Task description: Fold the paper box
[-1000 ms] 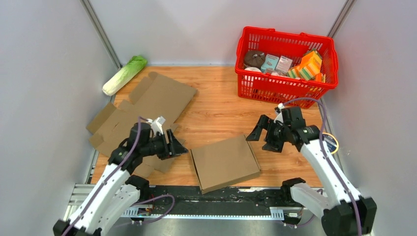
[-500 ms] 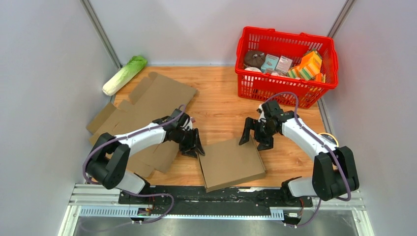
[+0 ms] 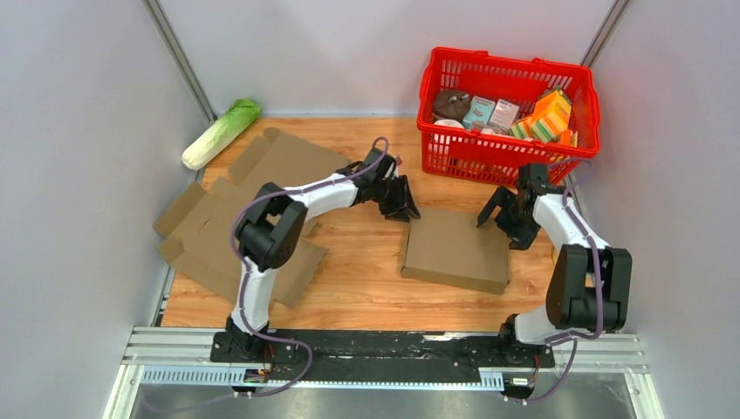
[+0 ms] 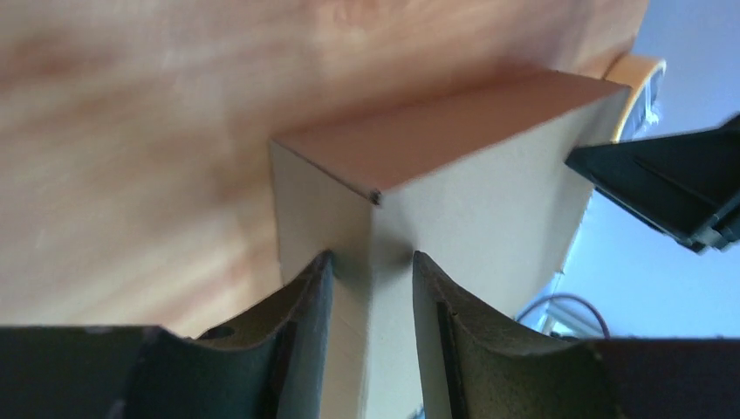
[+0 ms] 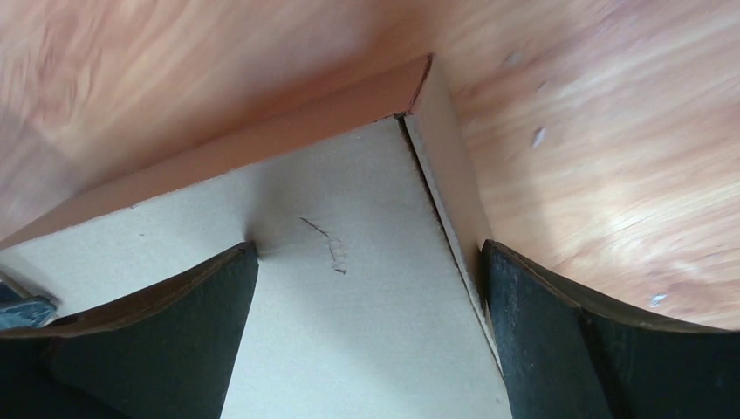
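- Top external view: the folded paper box lies flat on the wooden table, just right of centre frame, closed up into a shallow slab below the red basket
- The left gripper reaches in from the left, arm stretched long across the boards, and sits right on the box's upper left corner
- The right gripper sits at the opposite end, on the box's upper right corner, arm bent back toward the lower right of the frame
- Left wrist view: the two fingers stand about half closed, one on either side of the box's corner edge, cardboard filling the gap between them; both look to be against the card, though I cannot tell whether they truly pinch it
- Right wrist view: the jaws are spread as wide as they go, one finger over the pale top panel, the other just off the box's side wall above bare wood; nothing is clamped between them
- The corner here looks square, with a thin seam down the edge and a small scratch on the top panel
- Upper left of the overhead frame: a cabbage lies by the wall, with flat unfolded cardboard spread below it, well apart from the box
- The basket in the upper right is packed with small groceries
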`<state>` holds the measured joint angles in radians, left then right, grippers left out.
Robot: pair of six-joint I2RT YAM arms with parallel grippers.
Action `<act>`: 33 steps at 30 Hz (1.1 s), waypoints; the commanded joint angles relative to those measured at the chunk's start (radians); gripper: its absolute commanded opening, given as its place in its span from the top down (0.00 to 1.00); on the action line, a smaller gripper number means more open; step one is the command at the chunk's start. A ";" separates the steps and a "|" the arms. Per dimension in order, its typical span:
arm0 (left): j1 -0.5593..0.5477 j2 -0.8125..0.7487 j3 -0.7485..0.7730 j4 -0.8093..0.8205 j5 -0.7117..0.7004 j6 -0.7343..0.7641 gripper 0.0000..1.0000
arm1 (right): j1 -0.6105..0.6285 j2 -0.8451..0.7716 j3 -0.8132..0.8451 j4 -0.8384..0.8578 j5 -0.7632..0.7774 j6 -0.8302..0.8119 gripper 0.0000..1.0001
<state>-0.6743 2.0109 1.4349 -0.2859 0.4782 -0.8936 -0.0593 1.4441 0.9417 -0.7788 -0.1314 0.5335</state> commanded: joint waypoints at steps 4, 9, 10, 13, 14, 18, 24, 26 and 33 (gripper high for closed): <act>-0.149 0.190 0.217 0.316 0.103 -0.157 0.55 | -0.031 0.088 0.098 0.147 0.130 -0.006 0.00; -0.172 0.210 0.263 0.328 0.092 -0.173 0.55 | -0.154 0.150 0.155 0.127 0.147 -0.073 0.00; -0.179 0.212 0.263 0.326 0.091 -0.173 0.55 | -0.165 0.153 0.160 0.113 0.112 -0.081 0.00; -0.183 0.193 0.217 0.340 0.079 -0.176 0.50 | -0.177 0.121 0.152 0.118 0.095 -0.119 0.00; -0.173 0.180 0.200 0.318 0.063 -0.150 0.45 | -0.177 0.102 0.152 0.118 0.130 -0.130 0.00; -0.087 0.047 0.182 0.090 0.023 0.030 0.37 | -0.177 -0.003 0.192 0.093 0.311 -0.132 0.00; 0.068 -0.352 0.016 -0.200 -0.147 0.301 0.21 | -0.117 -0.105 0.354 0.047 0.452 -0.139 0.00; 0.116 -0.443 -0.011 -0.313 -0.165 0.397 0.21 | -0.049 -0.117 0.408 -0.035 0.522 -0.139 0.00; 0.151 -1.217 -0.358 -0.569 -0.473 0.504 0.26 | 0.718 -0.243 0.146 0.287 0.222 0.181 0.00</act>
<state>-0.5175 1.1122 1.2087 -0.5995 0.1684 -0.5053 0.3347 1.2320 1.2480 -0.6659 0.3122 0.4477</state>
